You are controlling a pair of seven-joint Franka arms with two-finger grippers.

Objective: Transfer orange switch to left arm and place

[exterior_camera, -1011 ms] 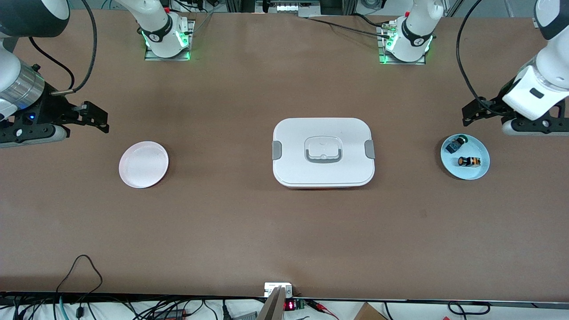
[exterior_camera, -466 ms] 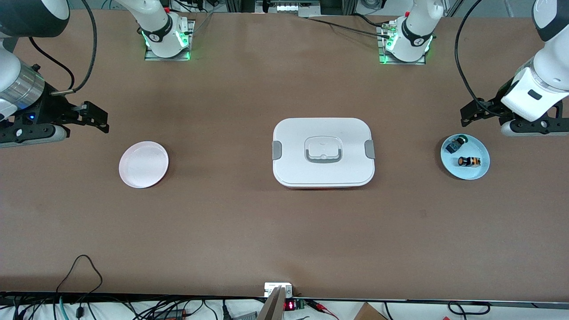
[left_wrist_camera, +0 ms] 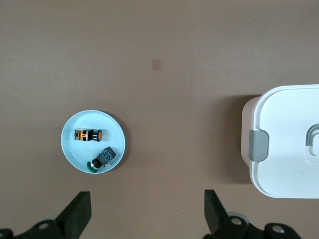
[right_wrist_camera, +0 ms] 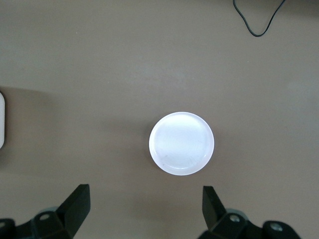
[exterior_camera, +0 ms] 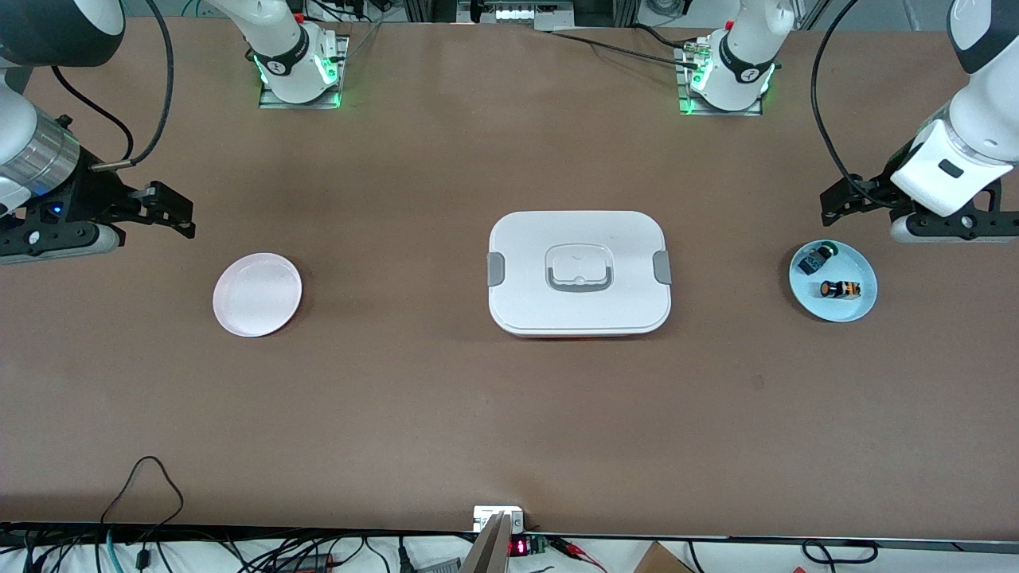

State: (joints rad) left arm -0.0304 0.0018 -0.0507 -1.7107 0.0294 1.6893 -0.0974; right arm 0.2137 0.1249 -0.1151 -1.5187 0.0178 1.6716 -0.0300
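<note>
The orange switch [exterior_camera: 841, 289] [left_wrist_camera: 88, 135] lies on its side on a small light blue plate [exterior_camera: 837, 312] [left_wrist_camera: 115, 135] at the left arm's end of the table. High over bare table beside that plate hangs my left gripper [left_wrist_camera: 147, 219], open, with nothing between its fingers. The white box [exterior_camera: 525, 274] [left_wrist_camera: 289, 144] sits shut in the middle of the table. My right gripper [right_wrist_camera: 147, 216] waits open and empty, high over bare table next to a pale pink plate [exterior_camera: 257, 294] [right_wrist_camera: 182, 143] at the right arm's end.
A small dark part with a blue-green top [exterior_camera: 816, 259] [left_wrist_camera: 102, 158] shares the blue plate with the switch. The pink plate holds nothing. A black cable loop [exterior_camera: 147, 477] [right_wrist_camera: 254, 22] lies near the front edge at the right arm's end.
The left gripper has shifted slightly toward the robots' bases and the box. The right arm has not moved, and nothing on the table has moved.
</note>
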